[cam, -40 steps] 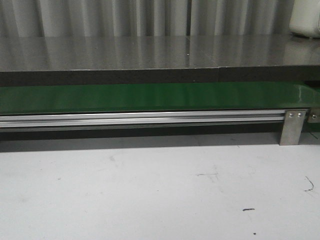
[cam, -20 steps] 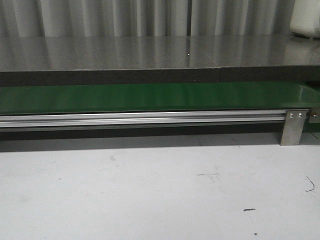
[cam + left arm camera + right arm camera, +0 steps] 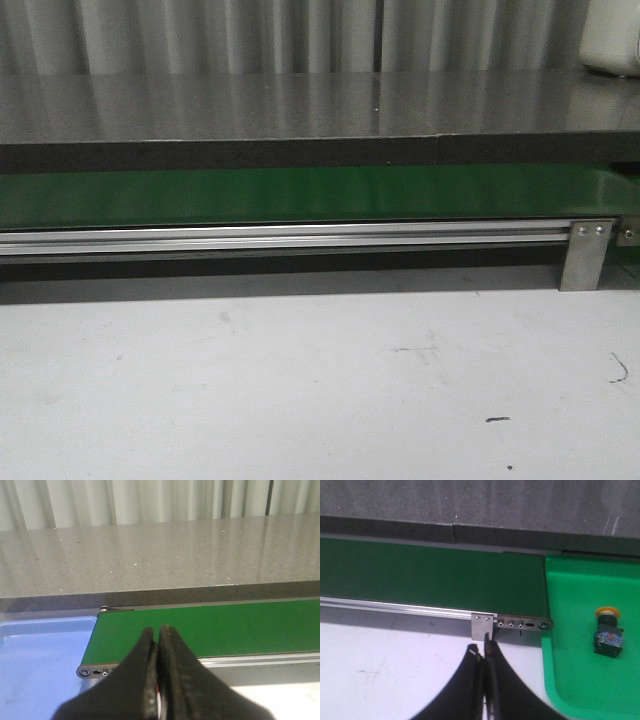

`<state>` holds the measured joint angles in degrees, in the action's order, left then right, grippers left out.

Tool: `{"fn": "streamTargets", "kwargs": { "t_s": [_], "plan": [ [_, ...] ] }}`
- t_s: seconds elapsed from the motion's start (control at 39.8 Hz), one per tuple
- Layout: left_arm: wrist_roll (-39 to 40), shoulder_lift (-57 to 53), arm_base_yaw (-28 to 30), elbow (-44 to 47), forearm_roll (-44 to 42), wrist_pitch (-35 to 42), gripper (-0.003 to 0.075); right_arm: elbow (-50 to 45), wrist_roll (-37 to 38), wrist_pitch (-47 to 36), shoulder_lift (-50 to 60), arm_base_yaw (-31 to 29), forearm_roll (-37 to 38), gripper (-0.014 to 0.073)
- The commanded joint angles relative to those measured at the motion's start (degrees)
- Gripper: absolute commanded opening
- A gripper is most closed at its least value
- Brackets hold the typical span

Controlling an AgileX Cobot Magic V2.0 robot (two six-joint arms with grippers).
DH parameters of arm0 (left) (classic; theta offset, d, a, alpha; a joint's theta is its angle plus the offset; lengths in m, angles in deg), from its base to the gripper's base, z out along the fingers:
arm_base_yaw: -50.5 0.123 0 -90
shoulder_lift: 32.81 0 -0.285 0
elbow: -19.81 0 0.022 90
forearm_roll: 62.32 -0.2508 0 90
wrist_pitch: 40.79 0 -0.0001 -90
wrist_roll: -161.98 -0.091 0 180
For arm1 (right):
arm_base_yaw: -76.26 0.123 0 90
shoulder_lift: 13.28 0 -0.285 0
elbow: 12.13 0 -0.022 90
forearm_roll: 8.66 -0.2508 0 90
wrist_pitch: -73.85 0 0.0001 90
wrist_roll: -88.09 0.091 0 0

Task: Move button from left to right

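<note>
The button (image 3: 608, 631), with an orange-yellow cap and black body, lies in a green tray (image 3: 580, 680) beyond the right end of the green belt (image 3: 430, 575) in the right wrist view. My right gripper (image 3: 484, 649) is shut and empty over the white table, short of the belt's bracket. My left gripper (image 3: 156, 631) is shut and empty near the left end of the belt (image 3: 210, 627). The front view shows the belt (image 3: 300, 195) with nothing on it; neither gripper nor the button shows there.
A blue tray (image 3: 40, 655) sits past the belt's left end. A dark speckled counter (image 3: 300, 105) runs behind the belt. An aluminium rail (image 3: 280, 238) and metal bracket (image 3: 585, 255) line the belt's near side. The white table (image 3: 300, 380) lies in front.
</note>
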<state>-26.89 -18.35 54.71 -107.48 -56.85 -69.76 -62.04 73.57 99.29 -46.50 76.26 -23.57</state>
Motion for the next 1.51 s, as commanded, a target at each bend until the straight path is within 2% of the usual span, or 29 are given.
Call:
{"fn": "streamTargets", "kwargs": {
  "t_s": [0.0, 0.23, 1.18, 1.33, 1.48],
  "plan": [
    [0.25, 0.68, -0.44, -1.40, 0.66, 4.71, -0.0021, -0.74, -0.50, -5.13, 5.78, 0.08, -0.67, -0.0068],
    [0.25, 0.68, -0.44, -1.40, 0.66, 4.71, -0.0021, -3.21, -0.50, -5.11, 13.22, 0.08, -0.67, -0.0068],
    [0.25, 0.68, -0.44, -1.27, 0.66, 4.85, -0.0021, -3.28, -0.50, -5.21, 13.49, 0.08, -0.67, -0.0068],
    [1.70, -0.06, -0.44, 1.37, -0.40, 5.74, -0.0021, -3.28, -0.50, -5.21, 13.49, 0.08, -0.67, -0.0068],
    [5.79, -3.61, -3.19, 8.75, -2.06, 10.87, -0.0021, -3.28, -0.50, -5.21, 13.49, 0.08, -0.67, -0.0068]
  ]
}}
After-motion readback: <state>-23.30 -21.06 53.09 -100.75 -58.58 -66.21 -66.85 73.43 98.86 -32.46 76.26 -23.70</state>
